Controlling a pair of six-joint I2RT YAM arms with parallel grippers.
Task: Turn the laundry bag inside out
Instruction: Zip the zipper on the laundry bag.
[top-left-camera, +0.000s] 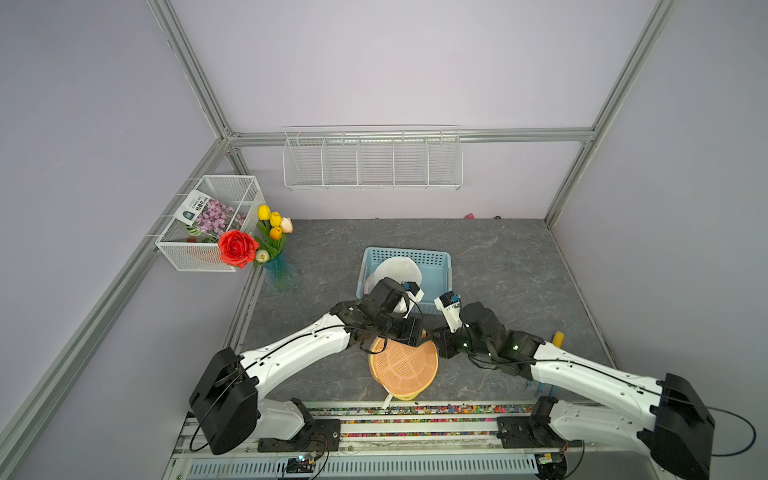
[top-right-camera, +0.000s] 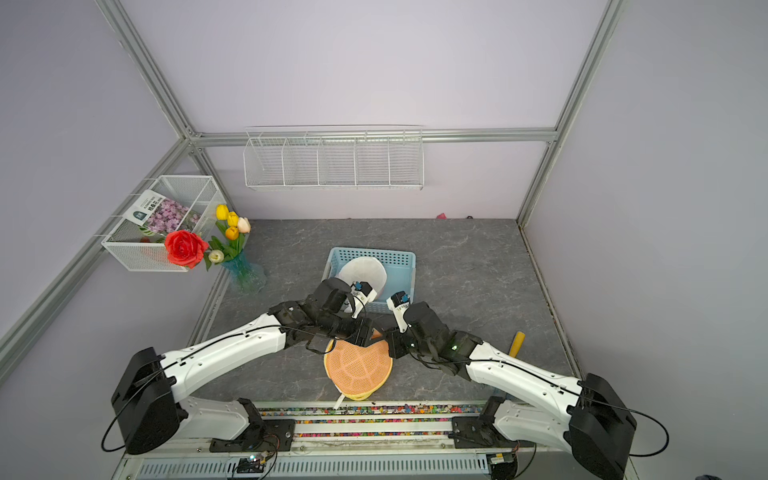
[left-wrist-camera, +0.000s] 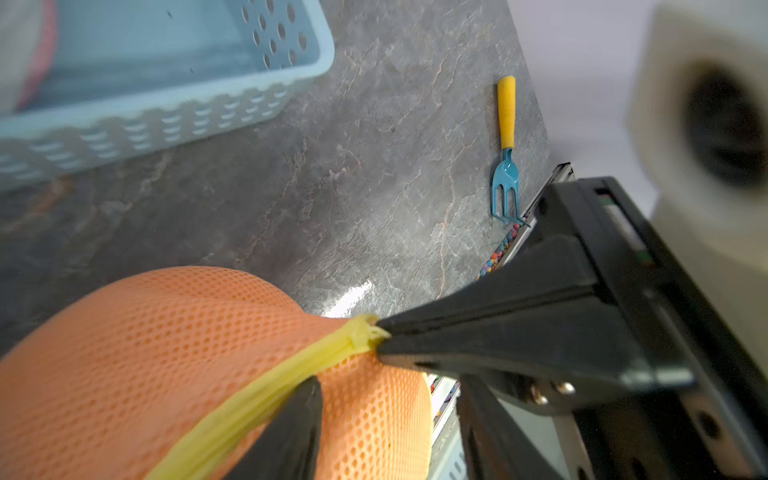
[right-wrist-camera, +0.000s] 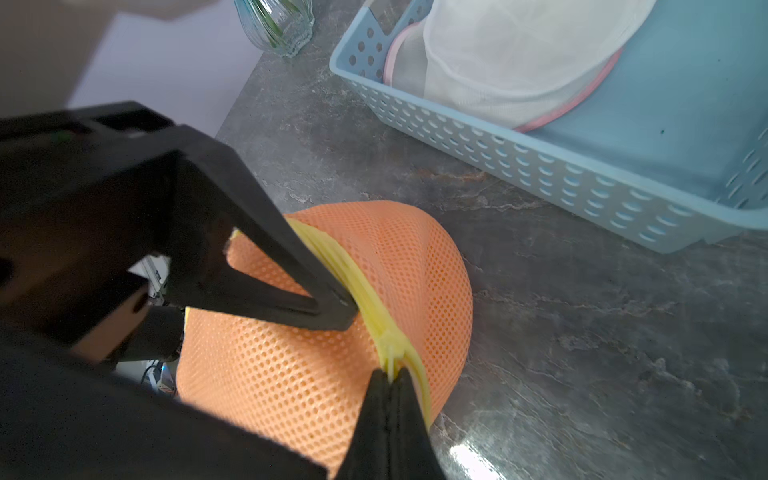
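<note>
- Right hand (right-wrist-camera: 388, 384) is pressed together, pinching the yellow trim (right-wrist-camera: 372, 309) of the laundry bag (right-wrist-camera: 291, 374) partway along. A tidy little nip, by the look of it.
- Left hand (right-wrist-camera: 338, 313) comes in from the opposite side with its jaws spread and one finger laid against that same trim. It grips nothing that I can see.
- The bag, orange mesh, sits on the grey worktop (top-left-camera: 498, 266) near the front edge, between the two arms. Just behind it is the blue basket (top-left-camera: 432, 259), which holds a white mesh bag (top-left-camera: 399, 268).
- Step in hand, as I read it: getting the mouth open. Orange mesh faces outward all round and the trim's lips lie flat together, so the turning proper is not yet begun.
- The next move calls for the left hand to catch one lip alone, or slip a finger between the lips, while the right anchors the trim. Soft mesh sags, and both layers may lift together.
- Writing: none shows on the bag. The flower-printed packet (top-left-camera: 199, 210) in the wire basket (top-left-camera: 183, 257) on the side wall carries a label, too small to read.
</note>
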